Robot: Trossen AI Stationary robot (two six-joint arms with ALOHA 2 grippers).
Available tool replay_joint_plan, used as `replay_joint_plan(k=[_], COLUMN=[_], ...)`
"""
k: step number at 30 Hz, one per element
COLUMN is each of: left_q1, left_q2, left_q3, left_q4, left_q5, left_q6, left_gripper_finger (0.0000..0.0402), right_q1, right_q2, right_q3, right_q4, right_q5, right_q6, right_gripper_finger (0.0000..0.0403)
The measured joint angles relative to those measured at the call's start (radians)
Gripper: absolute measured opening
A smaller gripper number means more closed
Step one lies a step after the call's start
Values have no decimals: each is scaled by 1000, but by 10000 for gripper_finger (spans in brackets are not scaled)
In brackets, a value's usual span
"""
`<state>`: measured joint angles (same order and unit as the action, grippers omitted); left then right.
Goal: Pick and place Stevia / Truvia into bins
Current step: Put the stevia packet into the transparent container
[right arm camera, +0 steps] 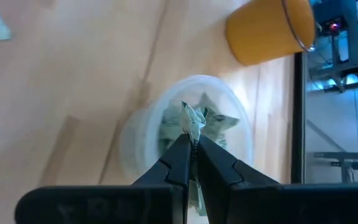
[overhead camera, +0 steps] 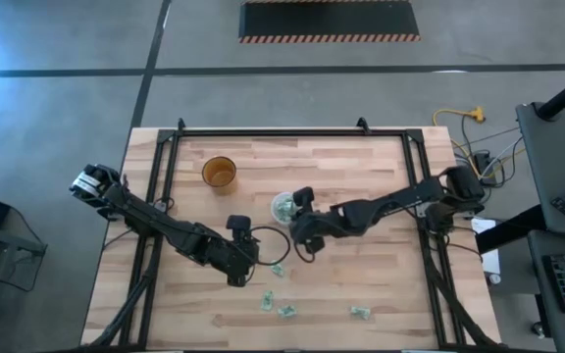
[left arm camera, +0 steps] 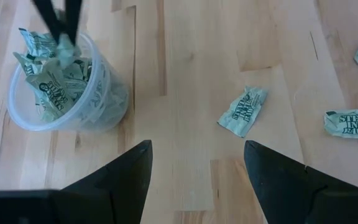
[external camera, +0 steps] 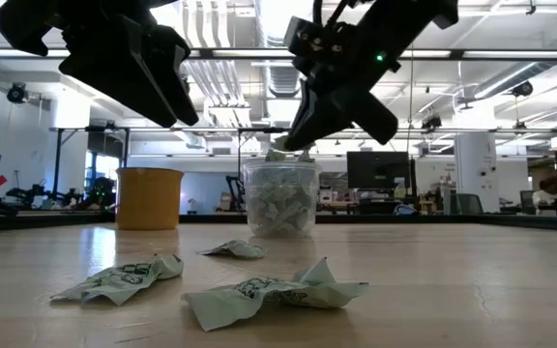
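My right hand pinches a crumpled pale-green paper sachet over the round translucent plastic cup, stuffed with sachets. My left hand hangs spread at seven o'clock above the planked wooden counter.

Low view: translucent bin stands mid-worktop, packed with Stevia sachets. Right end effector hangs just above its rim, fingers pinched on a sachet over the opening. Left end effector sits higher, off to the side over the worktop in front of the amber cup, nothing in it. Amber cup stands beside the bin, apart from it. Three crumpled sachets loose on the worktop in front: one, one, a smaller one nearer the bin.
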<state>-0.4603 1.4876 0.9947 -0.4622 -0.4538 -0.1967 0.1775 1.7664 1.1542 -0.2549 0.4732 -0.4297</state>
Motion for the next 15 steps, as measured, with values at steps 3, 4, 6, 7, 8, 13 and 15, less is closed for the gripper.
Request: replay_joint_plan(k=[3,4,6,7,8,13,15], left_q1=[0,0,0,0,0,0,0], left_q2=[0,0,0,0,0,0,0], left_q3=[0,0,0,0,0,0,0], left_q4=[0,0,0,0,0,0,0], left_q5=[0,0,0,0,0,0,0], left_q6=[0,0,0,0,0,0,0], left_gripper_finger=[238,238,238,238,238,238,238], right_q1=[-19,-25,-36,-42,-47,-85,-103], right_q2=[0,0,0,0,0,4,13], right_q3=[0,0,0,0,0,0,1], right_q4=[24,28,39,46,54,90,96], right_q5=[-4,-6,-9,-10,-11,-88,-134], right_q6=[-13,-18,-22,-22,-22,-19,-18], right_gripper_finger=[18,18,18,18,18,18,18])
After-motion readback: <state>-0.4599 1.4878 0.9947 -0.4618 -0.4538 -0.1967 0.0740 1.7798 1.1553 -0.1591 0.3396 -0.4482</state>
